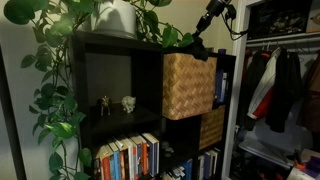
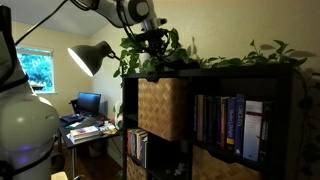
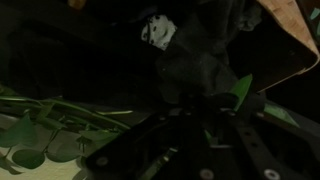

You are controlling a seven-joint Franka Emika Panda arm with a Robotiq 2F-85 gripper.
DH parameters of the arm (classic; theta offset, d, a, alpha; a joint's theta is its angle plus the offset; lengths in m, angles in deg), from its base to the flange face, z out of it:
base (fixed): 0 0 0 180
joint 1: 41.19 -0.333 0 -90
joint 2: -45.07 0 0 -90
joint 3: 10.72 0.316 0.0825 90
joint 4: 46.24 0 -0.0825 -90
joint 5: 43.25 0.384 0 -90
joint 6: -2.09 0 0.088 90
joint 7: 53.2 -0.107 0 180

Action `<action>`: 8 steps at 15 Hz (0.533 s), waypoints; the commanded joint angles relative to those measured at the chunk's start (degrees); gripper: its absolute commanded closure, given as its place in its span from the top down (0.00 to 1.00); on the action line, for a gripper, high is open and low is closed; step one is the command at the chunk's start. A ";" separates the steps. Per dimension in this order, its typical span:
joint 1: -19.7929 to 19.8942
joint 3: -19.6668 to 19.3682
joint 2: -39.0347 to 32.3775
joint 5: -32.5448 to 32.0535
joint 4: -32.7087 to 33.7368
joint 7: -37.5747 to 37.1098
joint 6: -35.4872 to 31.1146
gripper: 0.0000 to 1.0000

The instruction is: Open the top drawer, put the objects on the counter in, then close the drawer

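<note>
One big dark wooden cube bookshelf (image 1: 78, 100) fills the middle in both exterior views. Its flat black-brown top board (image 1: 120, 37) has a leafy green vine plant (image 1: 50, 95) on it, and the vines hang down the side. A white and black robot arm (image 2: 115, 10) reaches down from above. The light tan woven wicker bin (image 1: 188, 85) sits in a top cubby and sticks out a little at the front. A smaller, darker woven bin (image 1: 212, 127) sits below it. Rows of books (image 1: 130, 158) stand on a lower shelf. Two tiny figurines (image 1: 128, 103) stand in the cubby beside the tan bin. The black gripper (image 1: 198, 47) is down among the leaves just above the tan bin. Its fingers are nearly closed. The wrist view is too dark to tell if they hold anything.
</note>
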 commanded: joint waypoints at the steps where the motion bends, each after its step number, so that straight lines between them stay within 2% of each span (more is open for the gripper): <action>1: -0.31 1.27 2.98 -0.47 -1.17 -0.39 5.19 0.07; 5: -0.41 1.98 3.37 0.02 -1.97 -0.79 10.26 0.07; 6: -0.34 2.12 3.44 0.08 -2.58 -0.89 9.60 0.06; 7: 0.31 2.73 3.71 -1.05 -4.21 -1.91 5.72 0.08; 8: 0.27 2.69 3.56 -0.94 -4.53 -1.96 5.56 0.08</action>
